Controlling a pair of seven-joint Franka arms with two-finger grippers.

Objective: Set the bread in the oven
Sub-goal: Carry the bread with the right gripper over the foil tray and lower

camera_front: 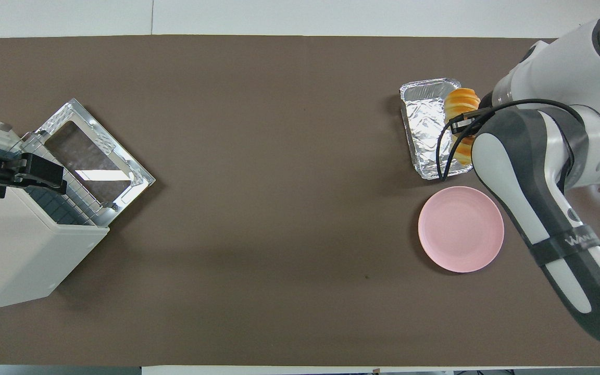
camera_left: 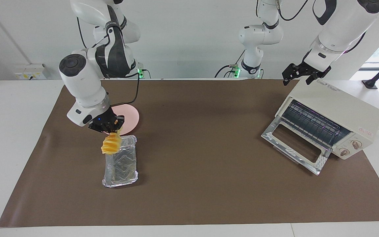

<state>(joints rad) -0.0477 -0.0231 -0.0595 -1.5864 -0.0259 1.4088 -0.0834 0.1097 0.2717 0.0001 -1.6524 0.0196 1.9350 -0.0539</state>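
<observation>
A brown mat (camera_left: pixel 196 158) covers the white table. The right gripper (camera_left: pixel 110 126) hangs over the foil tray (camera_left: pixel 121 163), jaws clamped on the bread (camera_left: pixel 111 144), beside the pink plate (camera_front: pixel 460 229). The left gripper (camera_left: pixel 303 74), fingers spread, waits over the oven (camera_left: pixel 327 120), whose door (camera_left: pixel 294 144) lies open.

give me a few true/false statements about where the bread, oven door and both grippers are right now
1. The right gripper holds the ridged golden bread loaf. True.
2. The bread lies on the round pink plate. False: it hangs over the crinkled silver foil tray.
3. The cream-white toaster oven has its glass door dropped open. True.
4. The left gripper is inside the oven. False: it is up over the oven's top.
5. The plate lies nearer to the robots than the tray. True.
</observation>
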